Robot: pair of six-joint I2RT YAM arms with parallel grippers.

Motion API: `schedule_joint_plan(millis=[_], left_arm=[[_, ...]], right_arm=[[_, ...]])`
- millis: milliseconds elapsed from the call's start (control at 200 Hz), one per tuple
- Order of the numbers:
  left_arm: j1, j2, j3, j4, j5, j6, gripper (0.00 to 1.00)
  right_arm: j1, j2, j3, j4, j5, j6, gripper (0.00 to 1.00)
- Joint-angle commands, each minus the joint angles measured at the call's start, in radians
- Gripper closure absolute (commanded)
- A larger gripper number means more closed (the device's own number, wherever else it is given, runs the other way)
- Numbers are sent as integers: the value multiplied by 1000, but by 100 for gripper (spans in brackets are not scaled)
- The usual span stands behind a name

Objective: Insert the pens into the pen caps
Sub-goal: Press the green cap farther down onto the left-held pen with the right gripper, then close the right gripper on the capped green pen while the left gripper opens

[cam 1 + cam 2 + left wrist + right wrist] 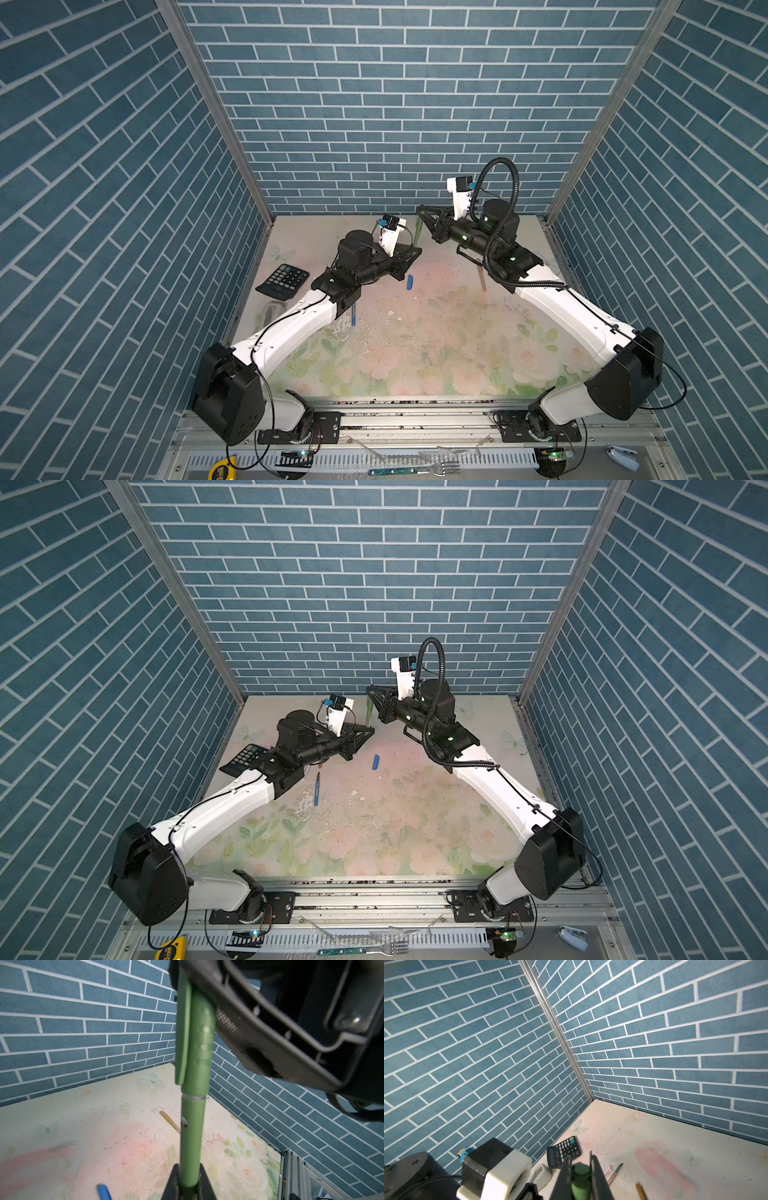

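My left tool (189, 1185) is clamped tight on the lower barrel of the slim green pen (192, 1136), holding it upright above the far middle of the floral-printed tabletop (415, 353). My right tool (580, 1167) pinches the closed end of the short green tube cap (202, 1043) from the side. That cap sits over the pen's upper end, its mouth meeting the barrel at a thin silvery ring. Both top views show the pen standing between the two tool tips. Down on the tabletop, a stubby blue plastic cap (410, 281) lies near my left tool. A slim blue pen (353, 314) lies apart from it, toward the front left, and a tan pen (482, 279) lies well to the cap's right. A black pocket calculator (282, 281) rests at the tabletop's left edge.
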State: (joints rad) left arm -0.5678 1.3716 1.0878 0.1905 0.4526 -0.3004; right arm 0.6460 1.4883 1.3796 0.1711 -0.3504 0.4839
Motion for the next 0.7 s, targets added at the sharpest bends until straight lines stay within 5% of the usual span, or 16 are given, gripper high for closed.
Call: schedule_joint_plan(millis=[0, 280, 460, 695], left_arm=[[76, -29, 162, 407, -154, -77, 100], [107, -14, 199, 416, -135, -102, 100], [106, -22, 88, 395, -67, -119, 100], [107, -33, -150, 429, 42, -182, 100]], right_arm=[[45, 38, -89, -331, -144, 28, 92], [51, 41, -118, -331, -133, 36, 92], [48, 29, 4, -378, -79, -15, 89], [45, 33, 302, -436, 16, -113, 56]])
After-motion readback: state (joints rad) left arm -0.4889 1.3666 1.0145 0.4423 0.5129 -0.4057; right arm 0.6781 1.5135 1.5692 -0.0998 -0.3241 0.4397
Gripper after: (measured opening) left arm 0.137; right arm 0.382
